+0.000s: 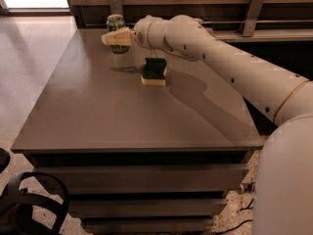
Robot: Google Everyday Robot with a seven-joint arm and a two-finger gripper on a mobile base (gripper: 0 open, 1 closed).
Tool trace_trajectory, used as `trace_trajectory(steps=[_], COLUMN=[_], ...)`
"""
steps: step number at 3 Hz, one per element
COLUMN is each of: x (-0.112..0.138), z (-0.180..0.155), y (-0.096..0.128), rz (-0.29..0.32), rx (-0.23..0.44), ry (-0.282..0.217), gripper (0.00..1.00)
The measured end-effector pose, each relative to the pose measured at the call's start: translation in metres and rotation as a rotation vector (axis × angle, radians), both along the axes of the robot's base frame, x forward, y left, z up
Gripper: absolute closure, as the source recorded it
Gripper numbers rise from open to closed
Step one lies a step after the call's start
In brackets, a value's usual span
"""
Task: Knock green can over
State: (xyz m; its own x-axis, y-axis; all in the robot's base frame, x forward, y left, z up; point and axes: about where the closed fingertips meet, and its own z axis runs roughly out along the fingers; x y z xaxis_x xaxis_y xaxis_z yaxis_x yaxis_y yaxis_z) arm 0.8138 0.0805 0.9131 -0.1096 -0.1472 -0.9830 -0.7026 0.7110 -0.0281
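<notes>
The green can stands upright at the far left of the grey table, light green with a silver top. My gripper reaches in from the right on the white arm. Its tan fingers lie across the front of the can's middle and hide that part. Whether they touch the can I cannot tell.
A yellow sponge with a green top lies on the table just right of and nearer than the can. A wooden wall with metal brackets runs behind the table. The floor lies to the left. Dark cables sit below at right.
</notes>
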Motion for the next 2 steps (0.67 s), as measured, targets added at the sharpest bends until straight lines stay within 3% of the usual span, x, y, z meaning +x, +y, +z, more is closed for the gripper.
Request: trace_trajectory(steps=[2], x=[0.029], z=[-0.021], y=[0.025], rz=[0.027], rx=[0.057], ry=[-0.033], gripper=[0.00])
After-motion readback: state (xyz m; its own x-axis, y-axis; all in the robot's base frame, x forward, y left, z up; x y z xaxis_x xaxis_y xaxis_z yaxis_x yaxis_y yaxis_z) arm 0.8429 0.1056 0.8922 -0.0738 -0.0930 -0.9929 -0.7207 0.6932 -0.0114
